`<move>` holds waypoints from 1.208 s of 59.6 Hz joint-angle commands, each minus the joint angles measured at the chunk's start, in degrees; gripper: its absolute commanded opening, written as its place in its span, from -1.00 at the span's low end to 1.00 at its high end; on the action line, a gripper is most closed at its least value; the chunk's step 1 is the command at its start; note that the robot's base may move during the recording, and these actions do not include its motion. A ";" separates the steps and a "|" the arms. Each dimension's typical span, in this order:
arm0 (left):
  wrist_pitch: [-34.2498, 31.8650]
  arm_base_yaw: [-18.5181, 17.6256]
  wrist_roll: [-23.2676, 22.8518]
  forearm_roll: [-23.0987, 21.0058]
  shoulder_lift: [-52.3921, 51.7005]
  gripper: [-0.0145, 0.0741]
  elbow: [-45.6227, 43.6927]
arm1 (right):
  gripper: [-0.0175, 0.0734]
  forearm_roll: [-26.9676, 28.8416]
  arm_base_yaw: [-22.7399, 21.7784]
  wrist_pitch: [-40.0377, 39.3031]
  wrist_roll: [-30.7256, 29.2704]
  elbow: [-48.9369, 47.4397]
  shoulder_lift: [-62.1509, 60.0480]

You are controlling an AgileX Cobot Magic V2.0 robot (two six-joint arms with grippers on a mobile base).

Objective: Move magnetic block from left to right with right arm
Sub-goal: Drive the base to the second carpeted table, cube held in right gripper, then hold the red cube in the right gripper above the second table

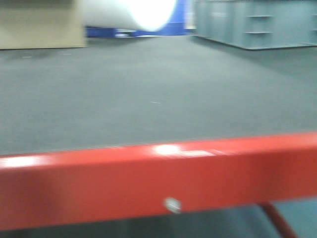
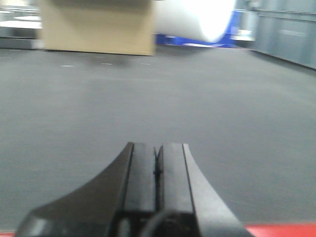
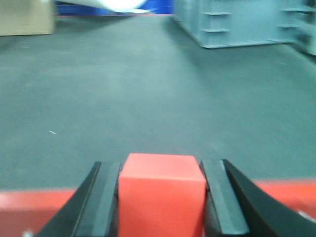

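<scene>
The magnetic block (image 3: 162, 197) is clamped squarely between the jaws of the right hand (image 3: 160, 168), pressed on both sides.

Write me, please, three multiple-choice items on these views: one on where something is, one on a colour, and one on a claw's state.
1. Where is the magnetic block?
A) lying loose on the ground
B) between the jaws of the right claw
C) inside a bowl

2. What colour is the magnetic block?
A) blue
B) green
C) red

3. In what state is the left claw?
A) wide open
B) shut on a blue ball
C) shut, holding nothing

Answers:
1 B: the right wrist view shows a dark jaw against each side of the cube.
2 C: its visible faces are plain bright red.
3 C: the left wrist view shows its jaws pressed together with nothing between them.
</scene>
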 commanded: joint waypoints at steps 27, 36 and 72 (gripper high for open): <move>-5.19 0.16 -0.34 0.00 -0.60 -0.94 0.59 | -0.18 -0.59 -0.23 -5.19 -0.39 -1.35 1.04; -5.19 0.16 -0.34 0.00 -0.60 -0.94 0.59 | -0.18 -0.59 -0.23 -5.19 -0.39 -1.35 1.04; -5.19 0.16 -0.34 0.00 -0.60 -0.94 0.59 | -0.18 -0.59 -0.23 -5.19 -0.39 -1.35 1.04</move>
